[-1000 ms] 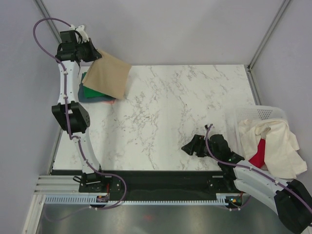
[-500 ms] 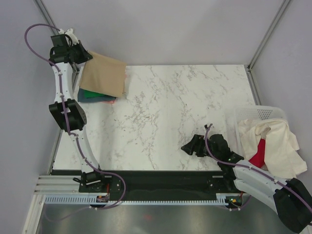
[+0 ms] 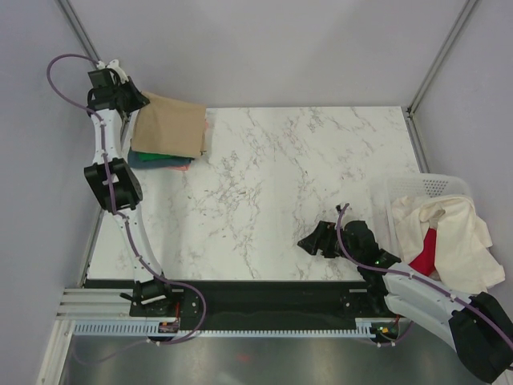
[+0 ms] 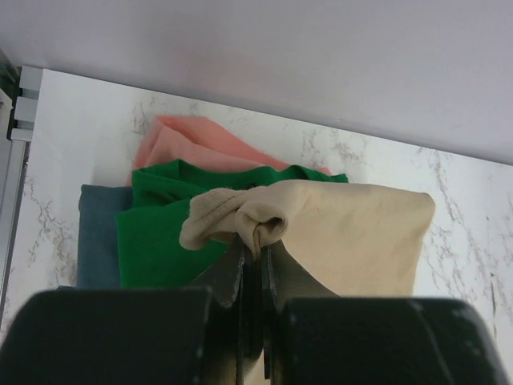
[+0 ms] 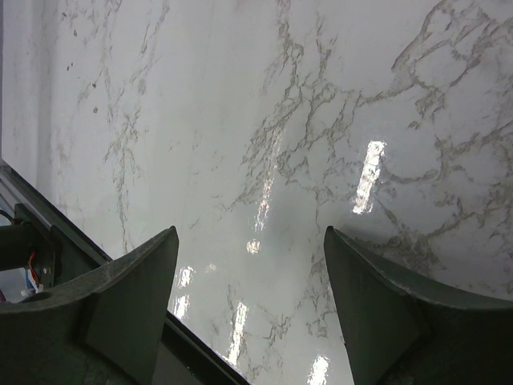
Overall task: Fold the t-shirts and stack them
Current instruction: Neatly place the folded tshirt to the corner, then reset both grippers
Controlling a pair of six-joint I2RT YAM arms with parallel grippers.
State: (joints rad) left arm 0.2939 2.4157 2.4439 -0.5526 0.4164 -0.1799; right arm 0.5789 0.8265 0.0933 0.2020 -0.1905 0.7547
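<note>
- Left fingers: pressed shut on a bunched fold at the edge of the tan t-shirt. The pinch takes in a small roll of cloth, not a flat hem.
- Rest of the tan t-shirt: lies folded on top of the stack at the far left corner of the table, over the green t-shirt. The blue-grey t-shirt and pink t-shirt peek out beneath.
- Risk 1: on release, the rolled edge likely stays crumpled or flips back, leaving a lump on the top layer.
- Risk 2: cloth may cling to the fingers as they part. A lift straight away would then drag the tan t-shirt askew or off the stack.
- Risk 3: the stack sits close to the table's left edge. Any further pull leftward could slide the top layer, and the green one under it, toward the side wall.
- Right fingers: spread wide, holding nothing, low over bare table near the front edge.
- Basket at the right edge: the cream t-shirt spills over its rim, with the red t-shirt showing under it.
- Risk 4: a grab at the cream one could snag the rim, pull the red one out with it, or shift the light basket.
</note>
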